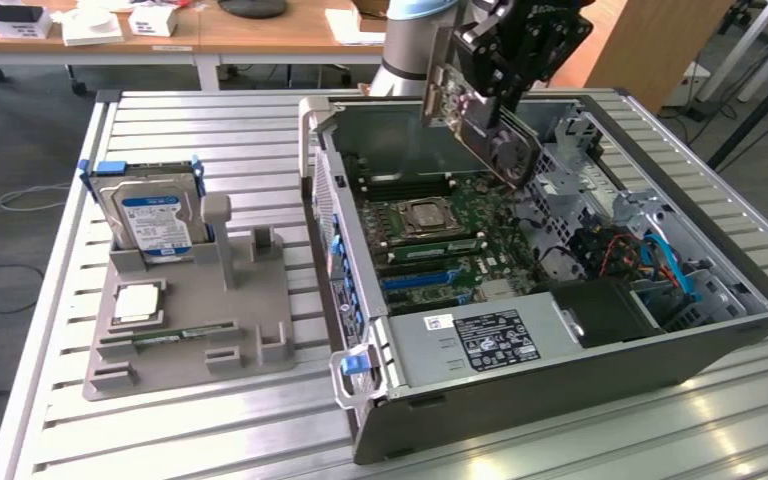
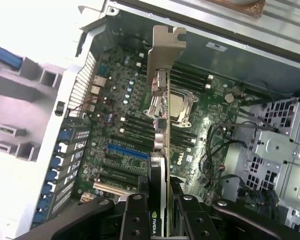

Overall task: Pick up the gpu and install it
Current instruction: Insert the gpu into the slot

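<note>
The gpu [image 1: 502, 140] hangs tilted above the open computer case [image 1: 704, 350], over the motherboard [image 1: 424, 235]. Its silver bracket [image 1: 443, 100] points toward the case's back wall. My gripper [image 1: 507, 75] is shut on the card's upper edge. In the wrist view the gpu [image 2: 161, 150] shows edge-on, with its bracket [image 2: 165, 55] farthest from the camera. There my gripper [image 2: 160, 222] clamps the card, with a black finger [image 2: 135, 220] on each side. Under the card lie the processor socket [image 2: 177, 107] and a blue slot [image 2: 125, 152].
A grey parts holder [image 1: 184, 320] stands at the exterior view's left, carrying a hard drive [image 1: 152, 218], a processor chip [image 1: 137, 300] and a RAM stick [image 1: 177, 335]. The power supply [image 1: 478, 338] fills the case's near end. Cables and a drive cage [image 1: 651, 260] sit at its right.
</note>
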You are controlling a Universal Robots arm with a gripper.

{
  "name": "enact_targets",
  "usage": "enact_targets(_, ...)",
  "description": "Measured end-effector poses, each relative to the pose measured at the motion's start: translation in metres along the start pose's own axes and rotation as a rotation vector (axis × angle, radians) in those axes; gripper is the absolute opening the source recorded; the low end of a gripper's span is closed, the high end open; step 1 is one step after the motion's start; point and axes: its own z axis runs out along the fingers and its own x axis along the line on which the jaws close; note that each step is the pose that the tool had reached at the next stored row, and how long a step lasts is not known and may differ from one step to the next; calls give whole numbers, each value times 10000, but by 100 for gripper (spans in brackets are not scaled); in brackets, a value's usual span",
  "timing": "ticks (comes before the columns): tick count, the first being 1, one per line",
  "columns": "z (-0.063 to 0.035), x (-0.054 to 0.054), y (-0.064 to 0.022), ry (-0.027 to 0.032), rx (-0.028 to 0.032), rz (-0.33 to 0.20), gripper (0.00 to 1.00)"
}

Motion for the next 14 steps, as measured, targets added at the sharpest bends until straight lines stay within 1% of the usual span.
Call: enact_targets(14,16,-6,-3,196,-91,-2122,27)
